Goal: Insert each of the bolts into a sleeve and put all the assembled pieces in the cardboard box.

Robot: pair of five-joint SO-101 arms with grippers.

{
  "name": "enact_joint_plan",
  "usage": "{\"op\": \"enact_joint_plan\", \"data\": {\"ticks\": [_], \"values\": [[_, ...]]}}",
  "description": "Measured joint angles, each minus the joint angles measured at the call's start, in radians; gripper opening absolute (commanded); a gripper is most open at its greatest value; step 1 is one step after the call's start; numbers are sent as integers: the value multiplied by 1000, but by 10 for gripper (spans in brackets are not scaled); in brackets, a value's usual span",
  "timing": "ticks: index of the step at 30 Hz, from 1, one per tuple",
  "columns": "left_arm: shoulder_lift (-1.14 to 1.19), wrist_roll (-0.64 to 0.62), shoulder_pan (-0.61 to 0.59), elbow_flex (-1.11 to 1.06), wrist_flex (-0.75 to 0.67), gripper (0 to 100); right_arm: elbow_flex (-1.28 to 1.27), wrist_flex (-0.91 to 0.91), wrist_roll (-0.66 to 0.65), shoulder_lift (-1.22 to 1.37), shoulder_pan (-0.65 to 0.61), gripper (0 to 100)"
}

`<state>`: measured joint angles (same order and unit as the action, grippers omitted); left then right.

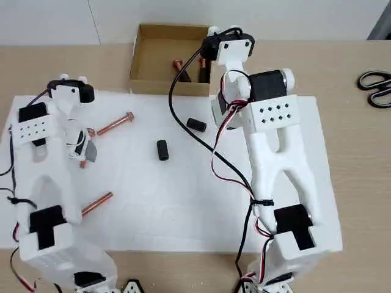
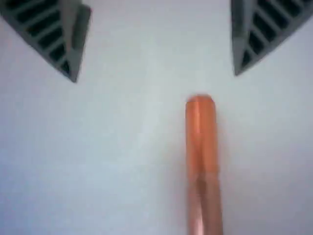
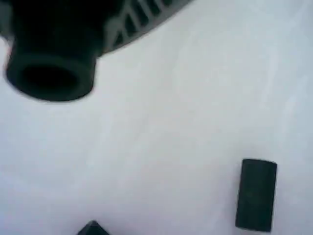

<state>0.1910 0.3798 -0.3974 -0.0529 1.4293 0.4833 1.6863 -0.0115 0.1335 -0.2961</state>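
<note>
- My left gripper (image 2: pixel 155 76) is spread wide and holds nothing.
- A copper bolt (image 2: pixel 200 156) lies flat on the white foam pad (image 2: pixel 112 147). Its end points into the gap between the fingers (image 2: pixel 63 44), nearer one of them and touching neither.
- My right gripper (image 3: pixel 73 29) is clamped on a black sleeve (image 3: pixel 49 68), whose open bore faces the wrist camera.
- A loose sleeve (image 3: pixel 257 193) lies on the pad, well apart from that gripper.
- The cardboard box (image 1: pixel 139 61) sits just beyond the right gripper, with two assembled pieces (image 1: pixel 181 70) inside.
</note>
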Motion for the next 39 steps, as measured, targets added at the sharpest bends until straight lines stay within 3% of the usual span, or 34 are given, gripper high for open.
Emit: {"op": "enact_joint_plan", "data": {"ticks": [17, 39], "values": [[365, -63, 0, 390, -12, 193, 0, 0, 0, 0, 0, 3], [689, -94, 21, 827, 195, 189, 0, 0, 0, 0, 0, 3]]}}
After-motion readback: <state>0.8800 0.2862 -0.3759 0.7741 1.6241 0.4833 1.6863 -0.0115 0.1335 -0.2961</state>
